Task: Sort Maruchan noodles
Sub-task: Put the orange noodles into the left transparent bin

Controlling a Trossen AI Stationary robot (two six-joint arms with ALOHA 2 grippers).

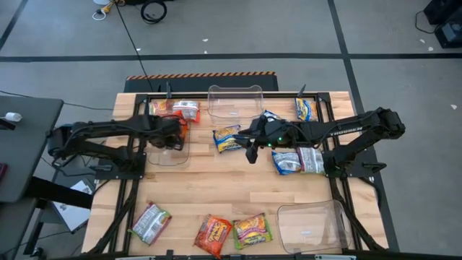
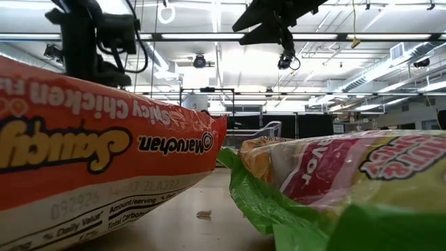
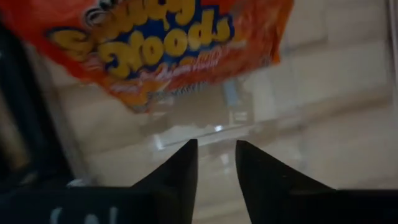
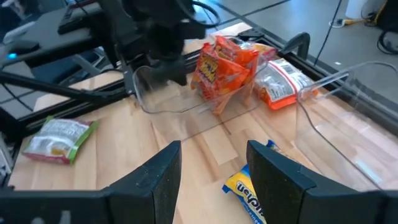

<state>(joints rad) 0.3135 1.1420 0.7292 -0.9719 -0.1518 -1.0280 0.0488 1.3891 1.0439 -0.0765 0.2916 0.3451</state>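
While the left pincer [image 1: 172,141] hangs narrowly parted and empty over a clear tray [image 1: 167,153] holding an orange packet [image 4: 219,70], the right pincer [image 1: 251,152], spread and empty, hovers just beside the blue-and-yellow packet [image 1: 227,139], nearer it than the left.

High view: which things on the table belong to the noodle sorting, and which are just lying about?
Job:
- orange packets at left tray
- blue-yellow packet
- silver packets
- front packets
- clear trays

Lying about:
- floor cables
- side table
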